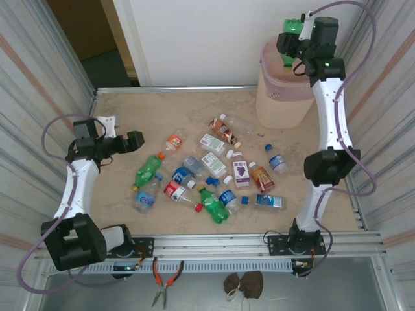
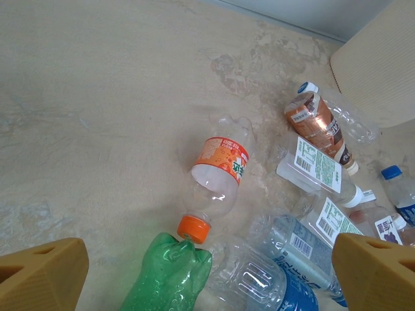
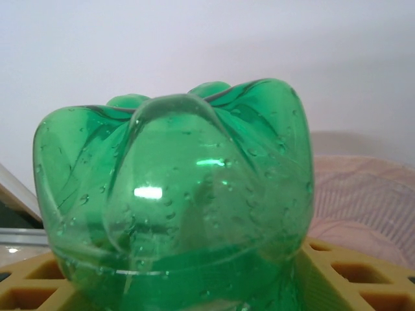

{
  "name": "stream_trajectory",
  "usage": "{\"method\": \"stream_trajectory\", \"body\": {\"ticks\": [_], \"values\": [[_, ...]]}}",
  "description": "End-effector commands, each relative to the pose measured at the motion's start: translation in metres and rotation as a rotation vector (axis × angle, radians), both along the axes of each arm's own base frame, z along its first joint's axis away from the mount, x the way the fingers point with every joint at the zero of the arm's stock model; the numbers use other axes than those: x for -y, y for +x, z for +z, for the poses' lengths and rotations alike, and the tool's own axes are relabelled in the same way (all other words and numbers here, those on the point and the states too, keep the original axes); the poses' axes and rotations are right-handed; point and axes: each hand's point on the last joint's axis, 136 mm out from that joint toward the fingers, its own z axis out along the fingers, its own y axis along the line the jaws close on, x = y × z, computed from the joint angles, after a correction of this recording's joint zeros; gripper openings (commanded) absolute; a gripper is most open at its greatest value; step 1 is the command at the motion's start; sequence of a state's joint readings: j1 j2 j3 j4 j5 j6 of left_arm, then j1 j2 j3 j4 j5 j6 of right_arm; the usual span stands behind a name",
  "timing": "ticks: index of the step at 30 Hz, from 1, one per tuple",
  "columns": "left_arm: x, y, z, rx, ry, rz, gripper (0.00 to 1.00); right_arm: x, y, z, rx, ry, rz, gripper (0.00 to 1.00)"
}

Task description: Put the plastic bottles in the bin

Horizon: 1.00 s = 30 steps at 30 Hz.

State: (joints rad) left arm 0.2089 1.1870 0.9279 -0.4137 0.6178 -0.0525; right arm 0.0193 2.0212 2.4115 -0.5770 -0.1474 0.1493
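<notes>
Right gripper is clamping green bottle over bin; centre it above the opening before releasing. Left gripper is standing wide.

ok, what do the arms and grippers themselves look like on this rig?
Left arm and right arm match: white links and black joint housings, each with a lilac-grey cable looping alongside. A small green light glows near the right wrist. Left gripper and right gripper have black bodies and ochre plastic fingers; the right one's show open lattice cut-outs.
</notes>
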Motion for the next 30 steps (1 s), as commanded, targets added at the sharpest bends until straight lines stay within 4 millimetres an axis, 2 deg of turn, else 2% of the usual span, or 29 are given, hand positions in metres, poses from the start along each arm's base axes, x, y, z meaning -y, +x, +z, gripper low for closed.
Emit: {"method": "stream_trajectory", "body": {"ticks": [1, 9, 15, 19, 23, 27, 30], "values": [[-0.002, -0.003, 0.006, 0.025, 0.014, 0.003, 0.95, 0.005, 0.015, -0.015, -0.037, 0.011, 0.001, 0.61], [-0.005, -0.003, 0.002, 0.012, 0.027, 0.011, 0.95, 0.006, 0.048, -0.093, -0.177, 0.008, 0.018, 0.61], [-0.005, -0.003, -0.002, -0.01, 0.025, 0.008, 0.93, 0.006, 0.053, -0.159, -0.337, -0.012, 0.044, 0.61], [-0.001, -0.002, -0.003, -0.013, 0.009, -0.01, 0.93, 0.005, 0.052, -0.192, -0.419, -0.005, 0.07, 0.62], [0.004, -0.003, -0.007, -0.028, 0.018, -0.031, 0.93, 0.003, 0.051, -0.207, -0.457, 0.0, 0.089, 0.64], [0.009, -0.003, -0.012, -0.05, 0.041, -0.048, 0.93, 0.001, 0.051, -0.206, -0.457, 0.007, 0.093, 0.7], [0.01, -0.005, -0.024, -0.112, 0.104, -0.054, 0.93, 0.0, 0.049, -0.2, -0.446, 0.006, 0.096, 0.75]]}}
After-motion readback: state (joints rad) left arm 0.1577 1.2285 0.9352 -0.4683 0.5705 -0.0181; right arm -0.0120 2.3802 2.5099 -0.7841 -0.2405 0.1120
